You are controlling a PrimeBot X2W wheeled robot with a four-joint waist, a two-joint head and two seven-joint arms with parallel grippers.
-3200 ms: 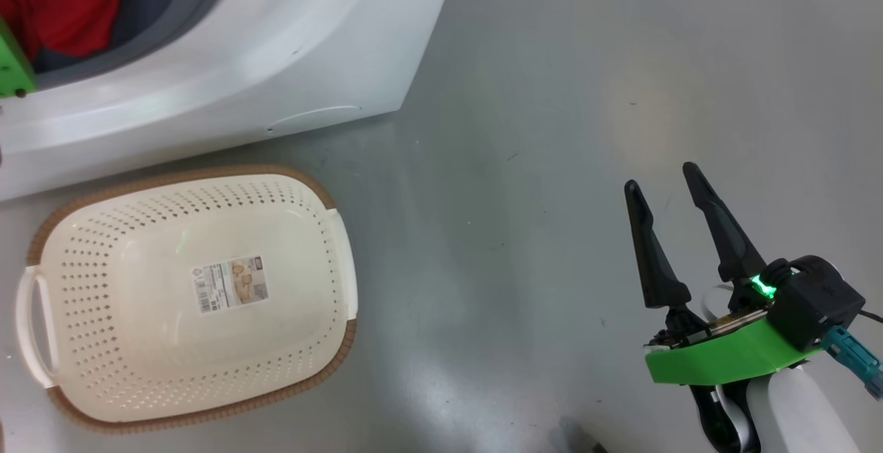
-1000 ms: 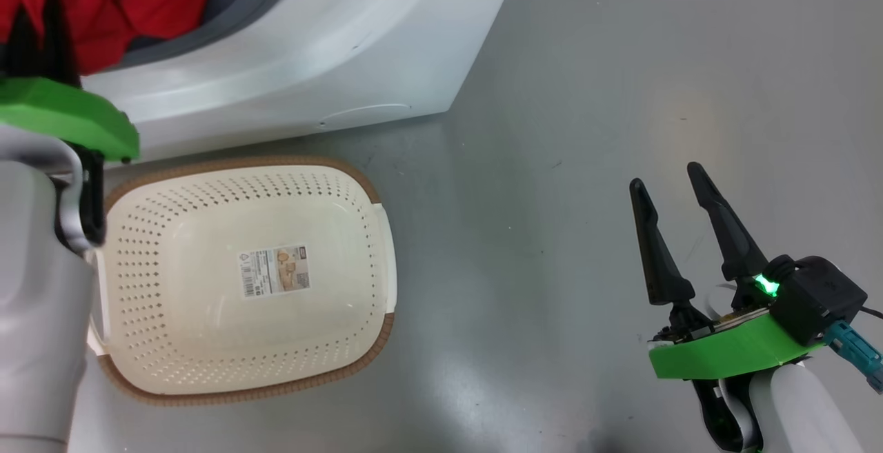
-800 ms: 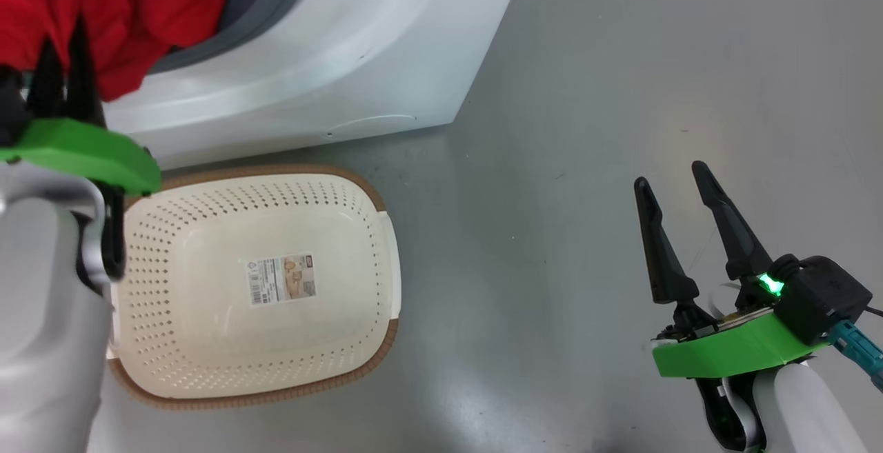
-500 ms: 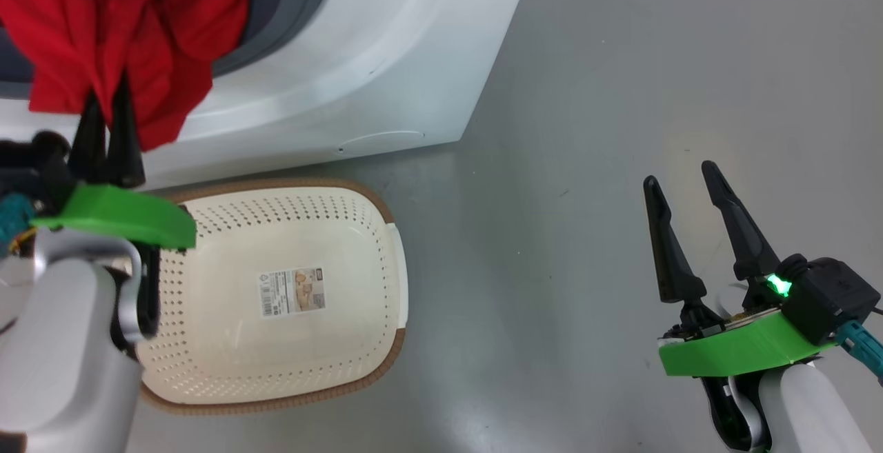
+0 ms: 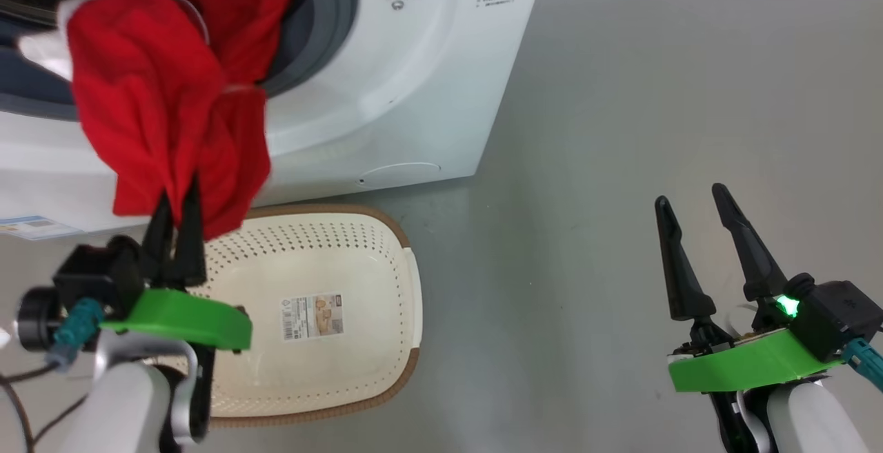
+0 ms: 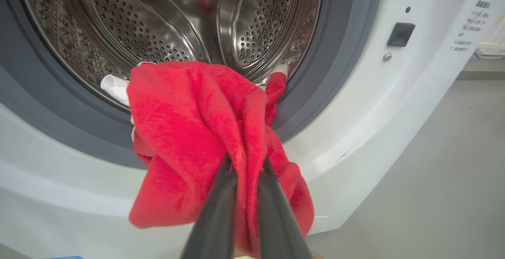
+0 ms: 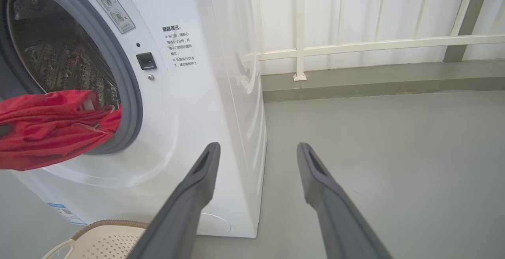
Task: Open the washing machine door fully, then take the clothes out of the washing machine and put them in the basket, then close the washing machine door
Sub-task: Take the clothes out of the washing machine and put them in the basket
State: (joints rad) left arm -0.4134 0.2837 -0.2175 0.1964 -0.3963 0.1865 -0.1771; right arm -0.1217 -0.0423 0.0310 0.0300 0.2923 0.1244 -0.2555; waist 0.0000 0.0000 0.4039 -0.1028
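**Left side.** The left gripper (image 5: pixel 181 194) is at eight o'clock in the head view. Its two fingers are pinched almost together on a bunched fold of the clothes (image 5: pixel 152 101). The red cloth hangs in a loose swag from the grip up to the mouth of the drum (image 6: pixel 158 22). Part of it is draped over the grey seal (image 6: pixel 335 54), and a white cuff (image 6: pixel 112 85) lies at the lip at nine o'clock of the bundle.

**Handling (judged).**
- The fabric is soft, limp and light, with no stiffness to carry its own shape.
- A grip on a gathered fold, as here, looks sound. A grip on a single thin edge would be likelier to slip.
- The trailing end may drag or catch on the seal.
- Whether this is one garment or two tangled together cannot be told.

**Centre.** The basket (image 5: pixel 324 209) stands on the floor (image 5: pixel 621 94) at six o'clock from the drum mouth, close against the front of the washing machine (image 5: pixel 414 94). Nothing lies in it but its sticker. The hanging cloth ends just above its far rim.

**Right side.** The right gripper (image 5: pixel 690 194), at four o'clock and well apart from the machine, has its fingers spread wide and holds nothing.
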